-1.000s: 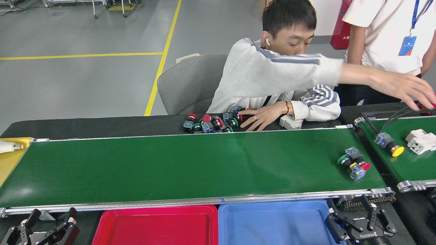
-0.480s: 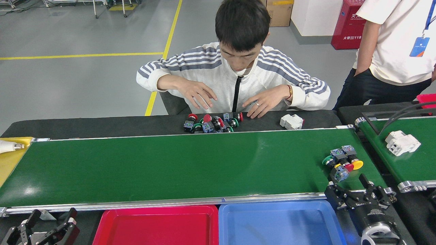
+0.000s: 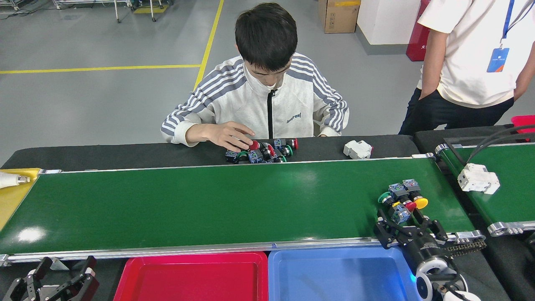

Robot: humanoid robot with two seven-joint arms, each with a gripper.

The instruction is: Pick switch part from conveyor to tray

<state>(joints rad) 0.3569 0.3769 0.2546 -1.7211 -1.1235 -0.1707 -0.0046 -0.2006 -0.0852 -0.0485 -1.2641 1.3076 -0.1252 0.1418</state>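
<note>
Glossy green conveyor is lying mostly bare between silver rails. Nearest, red tray and blue tray are sitting empty. Right gripper, fingers spread, is hovering at the near rail beside clustered switch parts; left gripper is resting released.

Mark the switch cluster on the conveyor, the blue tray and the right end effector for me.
switch cluster (image 3: 402, 196): head view, on the middle of the bunch.
blue tray (image 3: 334, 276): head view, on its bare floor.
right end effector (image 3: 407, 223): head view, midway between its fingertips.
</note>
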